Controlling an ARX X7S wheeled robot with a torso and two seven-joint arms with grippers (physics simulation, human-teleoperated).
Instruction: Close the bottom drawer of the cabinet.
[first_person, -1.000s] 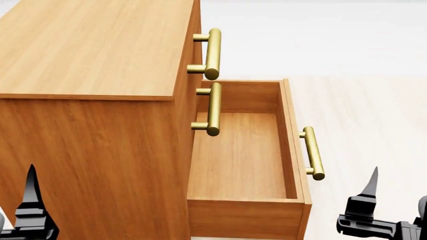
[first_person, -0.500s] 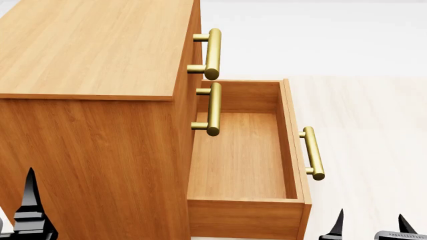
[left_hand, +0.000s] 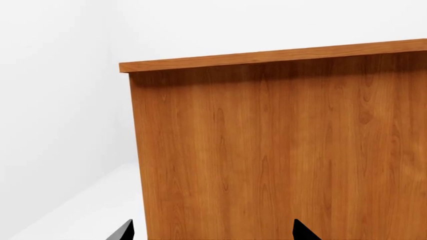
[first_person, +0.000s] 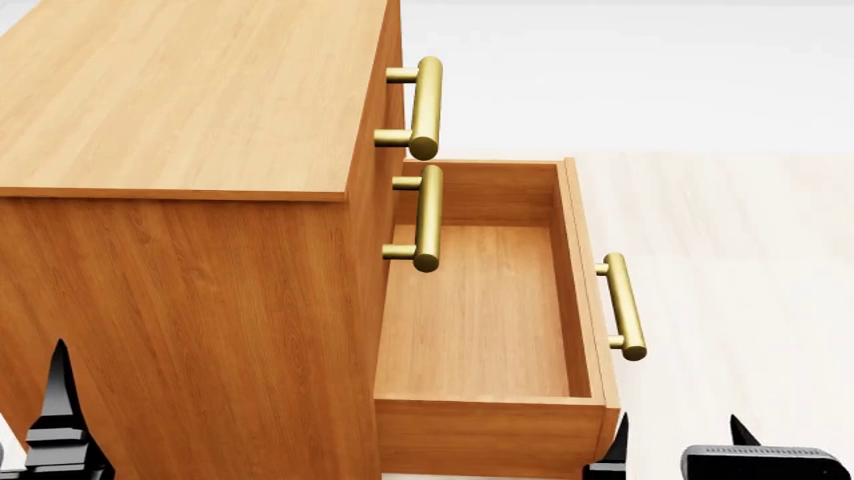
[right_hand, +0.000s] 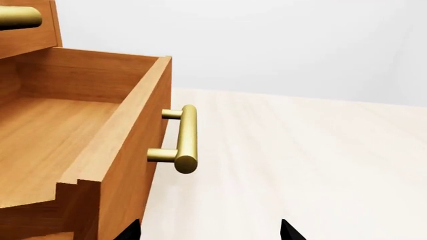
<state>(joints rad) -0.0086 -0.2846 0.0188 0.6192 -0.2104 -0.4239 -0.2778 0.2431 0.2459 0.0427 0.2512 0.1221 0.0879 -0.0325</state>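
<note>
The cabinet (first_person: 187, 250) fills the left of the head view. Its bottom drawer (first_person: 474, 310) stands pulled out to the right and is empty inside, with its brass handle (first_person: 623, 305) on the outer face. My right gripper (first_person: 677, 450) is open at the bottom edge, just off the drawer's near front corner. One fingertip (first_person: 614, 440) is next to that corner; I cannot tell if it touches. In the right wrist view the right gripper (right_hand: 209, 232) is open, with the drawer front (right_hand: 127, 150) and handle (right_hand: 187, 137) ahead. My left gripper (left_hand: 212, 232) is open, facing the cabinet's side (left_hand: 280, 150).
Two upper drawer handles (first_person: 424, 105) (first_person: 427, 215) stick out from the cabinet front above the open drawer. Pale floor (first_person: 747, 250) lies to the right of the drawer. A white wall (left_hand: 60, 100) is beyond the cabinet in the left wrist view.
My right gripper has moved left along the bottom of the head view, up to the drawer's near front corner. The drawer front has shifted very slightly toward the cabinet. The left gripper has barely moved.
</note>
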